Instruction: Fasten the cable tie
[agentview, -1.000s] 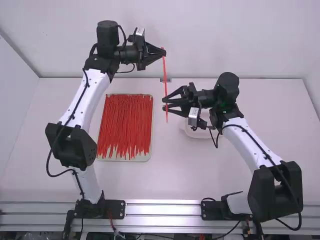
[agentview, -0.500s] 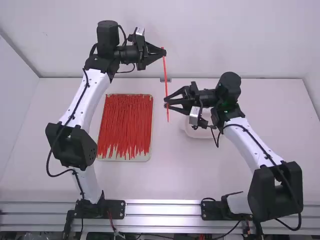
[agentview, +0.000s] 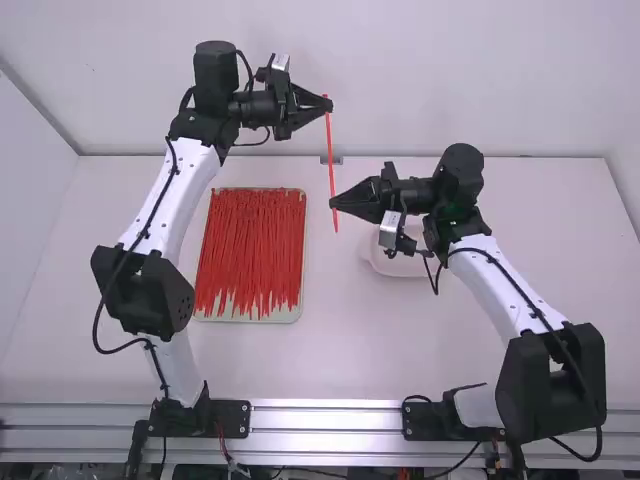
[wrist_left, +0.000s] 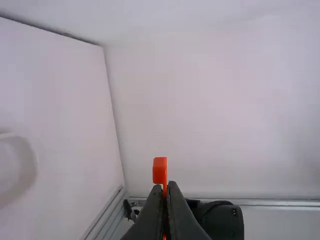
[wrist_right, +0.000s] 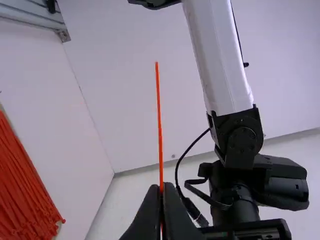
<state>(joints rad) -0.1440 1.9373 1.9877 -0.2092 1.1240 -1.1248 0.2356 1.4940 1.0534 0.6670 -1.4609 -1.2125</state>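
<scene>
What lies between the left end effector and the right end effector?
Only the red cable tie: a straight bare stretch of it runs from the left end effector to the right end effector, as the high view shows.

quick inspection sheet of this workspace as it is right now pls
surface: white table, no damage seen
job's things: thin red plastic cable tie held roughly level in the air between both grippers; pile of spare red cable ties on a beige rectangular tray
clutter: small white dish under the right arm
grippers: left gripper shut on the tie's head end; right gripper shut near its other end
cables: black cables run along the arms, away from the tie
surroundings: white walls; metal rail at the front
</scene>
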